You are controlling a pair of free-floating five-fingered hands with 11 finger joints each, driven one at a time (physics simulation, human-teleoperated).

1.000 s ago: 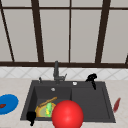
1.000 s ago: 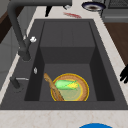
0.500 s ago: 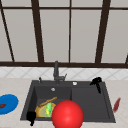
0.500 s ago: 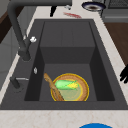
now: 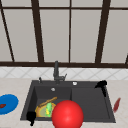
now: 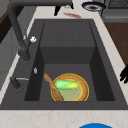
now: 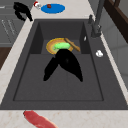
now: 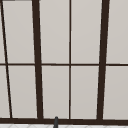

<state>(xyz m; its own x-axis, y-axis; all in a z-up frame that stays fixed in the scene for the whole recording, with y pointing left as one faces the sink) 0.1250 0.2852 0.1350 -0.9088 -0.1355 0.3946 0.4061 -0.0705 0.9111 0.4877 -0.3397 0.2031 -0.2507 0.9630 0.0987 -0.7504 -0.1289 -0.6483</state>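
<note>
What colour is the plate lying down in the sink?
The plate is yellow-orange with a paler, greenish middle. It shows best in the left side view.

The sink (image 5: 107,105) has a basin at the left and a drainboard at the right. In the basin lies a bowl (image 6: 83,91), with an ear of corn (image 6: 65,84) in it and a spoon (image 6: 51,86) leaning on its rim. The tap (image 5: 56,72) stands behind. A plate (image 5: 8,103) lies left of the sink.

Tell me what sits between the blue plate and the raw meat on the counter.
In the front view, the dark sink lies between the blue plate and raw meat, holding a yellow bowl.
</note>
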